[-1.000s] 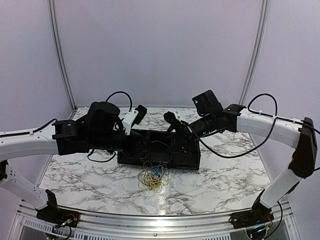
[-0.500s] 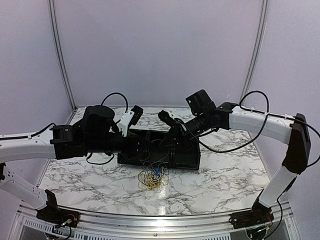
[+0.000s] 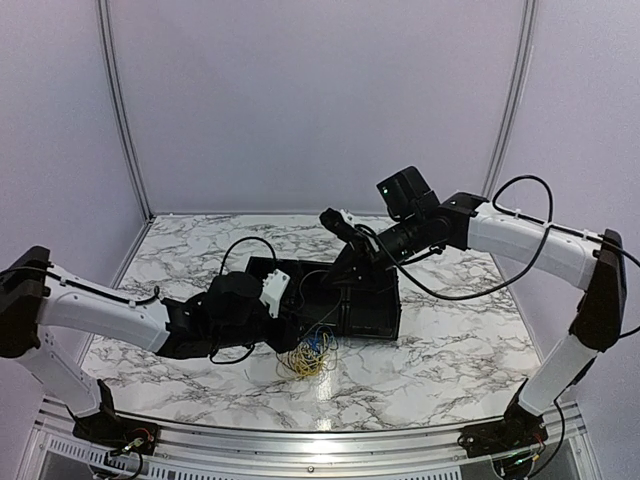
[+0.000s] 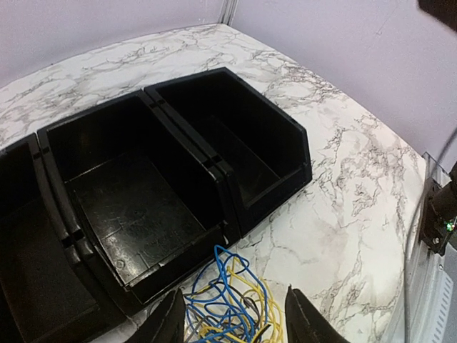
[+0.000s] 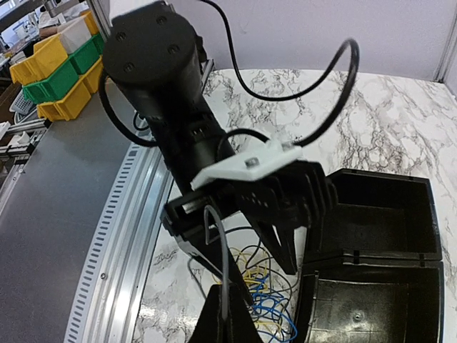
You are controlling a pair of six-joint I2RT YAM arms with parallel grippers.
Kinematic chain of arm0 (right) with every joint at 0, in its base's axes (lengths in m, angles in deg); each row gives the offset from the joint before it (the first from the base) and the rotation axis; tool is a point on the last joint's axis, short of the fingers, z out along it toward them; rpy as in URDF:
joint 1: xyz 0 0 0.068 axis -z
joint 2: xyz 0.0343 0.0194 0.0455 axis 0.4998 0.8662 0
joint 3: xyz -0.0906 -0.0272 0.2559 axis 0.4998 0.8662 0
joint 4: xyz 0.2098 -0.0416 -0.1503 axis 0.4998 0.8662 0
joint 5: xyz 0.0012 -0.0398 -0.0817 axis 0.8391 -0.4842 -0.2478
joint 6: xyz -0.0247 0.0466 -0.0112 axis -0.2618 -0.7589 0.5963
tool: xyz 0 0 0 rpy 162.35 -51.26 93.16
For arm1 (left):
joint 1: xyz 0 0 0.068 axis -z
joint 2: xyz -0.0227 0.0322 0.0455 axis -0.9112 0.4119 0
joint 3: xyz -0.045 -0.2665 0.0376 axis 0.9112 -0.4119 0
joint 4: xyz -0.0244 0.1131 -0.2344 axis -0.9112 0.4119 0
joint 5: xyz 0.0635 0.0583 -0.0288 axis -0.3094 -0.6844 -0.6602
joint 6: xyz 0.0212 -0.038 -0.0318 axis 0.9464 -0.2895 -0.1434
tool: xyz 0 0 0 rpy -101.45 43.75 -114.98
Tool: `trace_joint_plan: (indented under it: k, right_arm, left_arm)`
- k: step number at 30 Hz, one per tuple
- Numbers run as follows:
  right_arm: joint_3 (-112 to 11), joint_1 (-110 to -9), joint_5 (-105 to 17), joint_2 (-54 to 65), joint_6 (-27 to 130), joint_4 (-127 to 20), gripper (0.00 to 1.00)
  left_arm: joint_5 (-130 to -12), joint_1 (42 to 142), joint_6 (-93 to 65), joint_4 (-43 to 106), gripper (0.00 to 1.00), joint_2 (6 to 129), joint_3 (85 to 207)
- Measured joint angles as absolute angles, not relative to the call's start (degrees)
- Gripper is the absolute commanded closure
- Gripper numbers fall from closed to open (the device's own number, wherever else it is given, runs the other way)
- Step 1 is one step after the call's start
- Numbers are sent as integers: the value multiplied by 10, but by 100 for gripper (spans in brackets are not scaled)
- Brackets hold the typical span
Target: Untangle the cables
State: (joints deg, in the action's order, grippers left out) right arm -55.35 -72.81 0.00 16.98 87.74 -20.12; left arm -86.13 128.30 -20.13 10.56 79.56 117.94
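The left fingers stand apart, one on each side of the cables, with their tips pointing down at the tangle. The cables are thin yellow and blue wires looped in a small heap on the marble desk. In the left wrist view the heap lies directly between the left fingers and reaches just past their tips. Whether either tip touches a wire cannot be determined from this view. The black tray sits on the desk immediately beyond the left fingers, its near wall just beside the far edge of the tangle. Two of its open compartments show fully, and part of a third shows at the left edge of the view. The right fingers are pressed together and clamped on a single thin strand. This strand rises from their tips and appears to belong to the tangle, although the view is too dim to confirm its colour. The cables lie just beyond the right fingers, the tray sits close to their right, and the left fingers hang over the far side of the tangle.
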Motion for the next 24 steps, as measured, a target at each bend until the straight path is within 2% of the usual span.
trace_joint_plan:
  k: [5, 10, 18, 24]
  right_arm:
    - [-568, -728, -1, 160, 894, -166, 100]
    - [-643, -717, -20, 149, 913, -118, 100]
    - [-806, -583, 19, 120, 911, -95, 100]
    - [-931, -519, 61, 120, 876, -109, 100]
  left_arm:
    - [-863, 1283, -213, 18, 56, 875, 1155]
    - [-866, 1285, -230, -41, 59, 935, 1143]
    - [-850, 1288, -257, -104, 61, 995, 1145]
    - [-841, 1289, -267, -117, 61, 1009, 1145]
